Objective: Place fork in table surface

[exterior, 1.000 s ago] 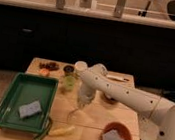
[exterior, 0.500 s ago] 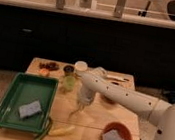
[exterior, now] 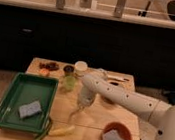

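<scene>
My gripper [exterior: 82, 103] hangs over the middle of the light tan table surface [exterior: 95, 117], at the end of the white arm that reaches in from the right. A thin pale cream fork [exterior: 75, 111] slants down and to the left from the gripper, and its lower tip is close to the tabletop. The gripper is opening at the fork's upper end. I cannot tell whether the tip touches the wood.
A green tray [exterior: 9, 102] holding a grey-blue sponge [exterior: 30, 109] lies at the left. A green curved vegetable [exterior: 45, 130] and a pale yellow stick [exterior: 62, 130] lie at the front. An orange bowl [exterior: 117, 136] sits front right. Cups [exterior: 69, 83] and a white container [exterior: 80, 67] stand behind.
The gripper with the fork has sunk slightly toward the tabletop. Nothing else has moved.
</scene>
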Robot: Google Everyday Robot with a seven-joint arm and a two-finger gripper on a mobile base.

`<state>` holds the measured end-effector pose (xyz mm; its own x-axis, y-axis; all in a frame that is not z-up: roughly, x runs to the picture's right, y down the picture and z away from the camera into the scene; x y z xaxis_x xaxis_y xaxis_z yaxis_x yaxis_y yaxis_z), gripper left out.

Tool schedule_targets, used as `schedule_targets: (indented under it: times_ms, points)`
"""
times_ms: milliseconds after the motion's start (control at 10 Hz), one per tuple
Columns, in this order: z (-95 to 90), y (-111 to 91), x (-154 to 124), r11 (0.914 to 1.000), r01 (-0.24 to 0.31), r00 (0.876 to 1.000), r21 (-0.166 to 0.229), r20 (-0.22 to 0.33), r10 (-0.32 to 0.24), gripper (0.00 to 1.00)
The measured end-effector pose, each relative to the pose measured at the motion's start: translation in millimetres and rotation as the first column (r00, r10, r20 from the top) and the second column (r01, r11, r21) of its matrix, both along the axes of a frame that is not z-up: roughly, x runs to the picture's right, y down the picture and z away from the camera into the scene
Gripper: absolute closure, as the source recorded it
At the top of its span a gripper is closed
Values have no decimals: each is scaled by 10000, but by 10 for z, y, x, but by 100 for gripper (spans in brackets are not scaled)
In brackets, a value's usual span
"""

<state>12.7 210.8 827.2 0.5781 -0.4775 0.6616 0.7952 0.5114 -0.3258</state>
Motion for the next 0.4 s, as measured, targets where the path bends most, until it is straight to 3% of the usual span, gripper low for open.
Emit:
schedule_targets:
  times_ms: [100,400]
  points:
    - [7,10,8,10000,-15,10000,-23,-10,15,21]
    - [12,24,-14,10000,8,10000,-71,9,-8,20]
